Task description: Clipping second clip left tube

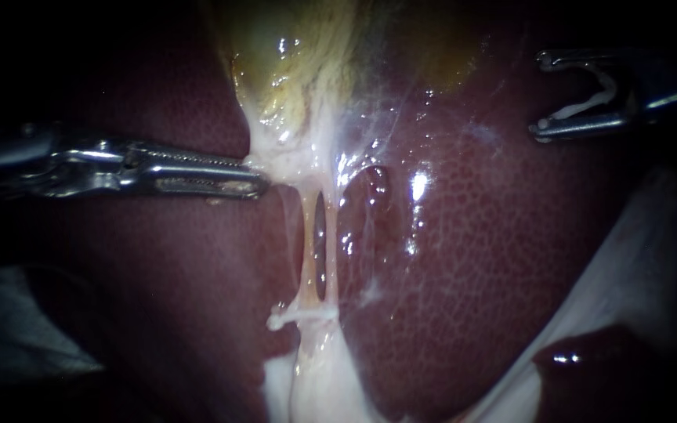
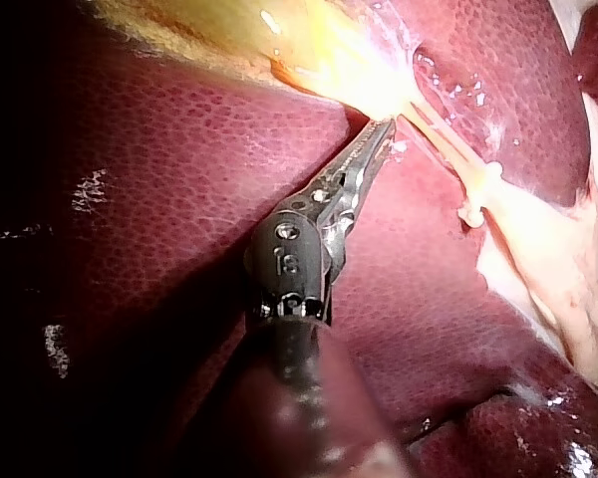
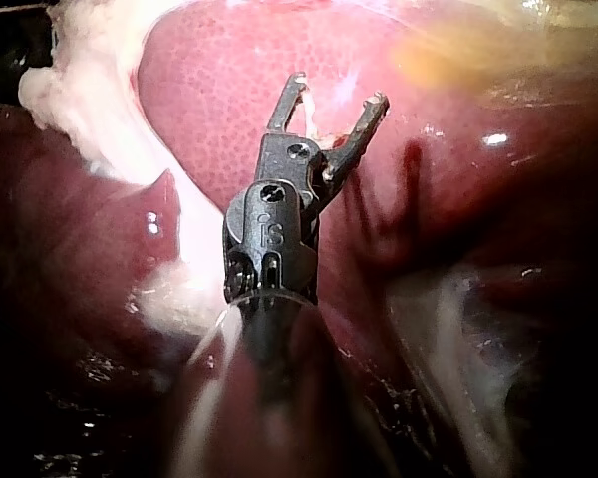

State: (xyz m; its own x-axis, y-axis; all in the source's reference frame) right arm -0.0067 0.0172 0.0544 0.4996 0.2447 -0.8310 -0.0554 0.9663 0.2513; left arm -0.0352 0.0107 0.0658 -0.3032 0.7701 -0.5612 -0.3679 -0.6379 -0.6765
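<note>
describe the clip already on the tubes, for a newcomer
From the yellowish gallbladder, follow the pale tubes down across the dark liver. The clip is the small white bar crosswise on them; the loaded clip sits in the right instrument.

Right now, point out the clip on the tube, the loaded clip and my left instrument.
clip on the tube [image 1: 305, 316], endoscope view, its middle bar.
loaded clip [image 1: 585, 106], endoscope view, its lower arm.
left instrument [image 1: 260, 185], endoscope view, its tip.
</note>
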